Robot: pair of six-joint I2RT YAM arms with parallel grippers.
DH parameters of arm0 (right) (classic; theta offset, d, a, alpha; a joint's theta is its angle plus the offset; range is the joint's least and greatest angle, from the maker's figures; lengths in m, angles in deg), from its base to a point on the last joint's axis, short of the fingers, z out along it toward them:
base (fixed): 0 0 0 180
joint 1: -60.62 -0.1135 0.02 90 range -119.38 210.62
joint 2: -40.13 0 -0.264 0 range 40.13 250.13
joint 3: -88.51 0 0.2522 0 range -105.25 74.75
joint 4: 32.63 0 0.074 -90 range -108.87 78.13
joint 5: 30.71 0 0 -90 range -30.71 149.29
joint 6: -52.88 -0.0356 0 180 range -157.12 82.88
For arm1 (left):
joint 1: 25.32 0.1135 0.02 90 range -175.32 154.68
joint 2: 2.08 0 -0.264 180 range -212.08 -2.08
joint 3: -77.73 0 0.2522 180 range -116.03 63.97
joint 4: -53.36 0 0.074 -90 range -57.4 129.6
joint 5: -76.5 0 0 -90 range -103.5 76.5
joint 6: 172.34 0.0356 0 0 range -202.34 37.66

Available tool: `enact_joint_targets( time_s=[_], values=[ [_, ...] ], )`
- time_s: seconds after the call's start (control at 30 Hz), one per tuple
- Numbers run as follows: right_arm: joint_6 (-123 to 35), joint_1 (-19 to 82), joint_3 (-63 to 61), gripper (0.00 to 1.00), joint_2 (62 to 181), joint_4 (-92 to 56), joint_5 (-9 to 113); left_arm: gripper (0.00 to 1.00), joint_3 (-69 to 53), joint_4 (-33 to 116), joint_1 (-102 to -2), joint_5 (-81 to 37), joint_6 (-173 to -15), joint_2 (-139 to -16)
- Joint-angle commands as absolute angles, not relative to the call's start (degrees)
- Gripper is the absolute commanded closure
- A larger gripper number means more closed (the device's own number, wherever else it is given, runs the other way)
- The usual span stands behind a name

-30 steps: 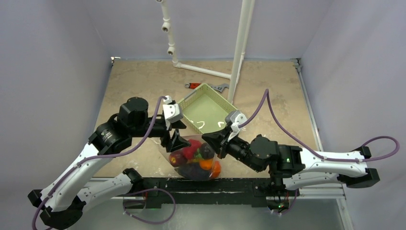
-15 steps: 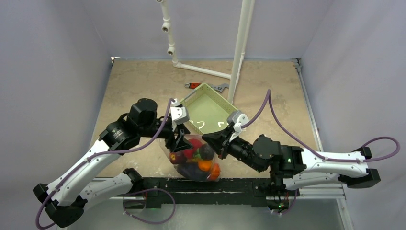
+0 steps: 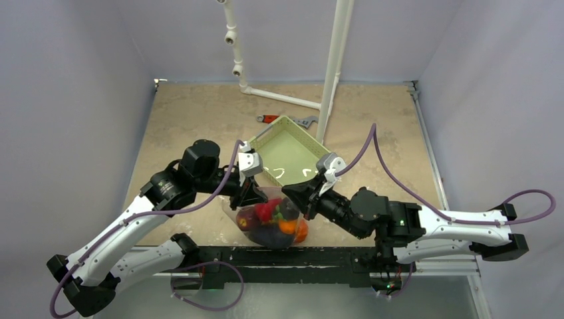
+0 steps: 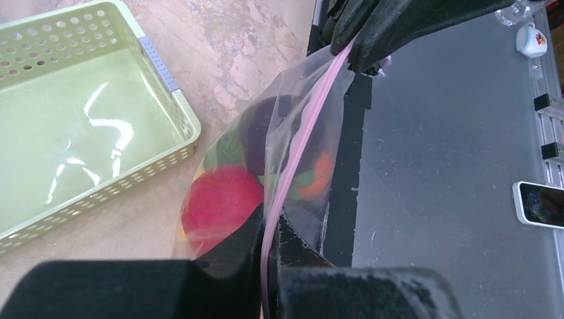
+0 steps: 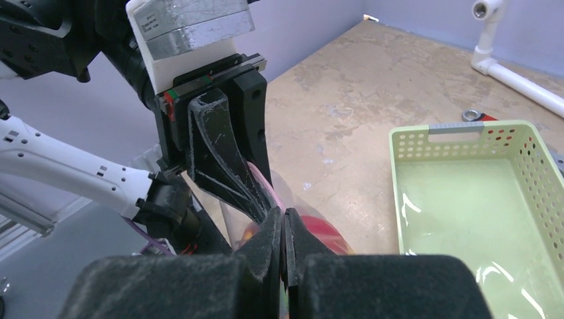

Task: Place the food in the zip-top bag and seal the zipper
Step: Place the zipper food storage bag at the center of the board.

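The clear zip-top bag [image 3: 269, 220] hangs between both grippers near the table's front edge. Inside it is the food: a red piece [image 4: 218, 199], dark purple and orange ones [image 3: 287, 228]. My left gripper [image 4: 269, 229] is shut on the pink zipper [image 4: 300, 143] at one end of the mouth. My right gripper [image 5: 282, 224] is shut on the zipper [image 5: 265, 186] at the other end, and it shows at the top of the left wrist view [image 4: 362, 50]. The strip runs taut between them. The two grippers [image 3: 251, 194] [image 3: 297, 197] stand close together above the bag.
A light green basket [image 3: 318, 147] with nothing in it stands just behind the bag. A red-handled wrench [image 3: 269, 119] lies behind it. A white pipe frame [image 3: 332, 73] rises at the back. The black front rail [image 3: 319, 256] runs just below the bag.
My left gripper has moved down a little at the bag's mouth and shut on the zipper strip. The right gripper has kept its grip and barely moved.
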State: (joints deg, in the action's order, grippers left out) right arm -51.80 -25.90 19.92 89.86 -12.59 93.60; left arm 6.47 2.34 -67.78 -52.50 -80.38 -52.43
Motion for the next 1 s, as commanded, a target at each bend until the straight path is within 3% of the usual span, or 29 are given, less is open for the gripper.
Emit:
enact_joint_targets(
  time_s=[0.0,0.13,0.3,0.5,0.97],
  values=[
    [-54.4,-26.0,18.7,1.0,88.2,-14.0,97.7,1.0,6.0,4.0,-67.9,-52.2,-81.6,-52.3],
    [-56.2,-26.0,18.3,1.0,87.3,-12.5,99.1,1.0,4.5,3.6,-67.9,-49.7,-81.9,-51.4],
    [-58.8,-26.0,17.7,0.63,86.1,-10.2,101.9,1.0,0.5,1.8,-67.9,-45.2,-81.9,-50.0],
    [-65.0,-26.0,16.7,0.42,83.5,-6.5,111.5,1.0,-5.5,-0.7,-67.9,-35.0,-81.5,-48.3],
    [-69.1,-26.0,19.4,0.36,79.9,-8.3,114.1,1.0,-6.3,6.8,-67.9,15.9,-75.0,-49.6]
  ],
)
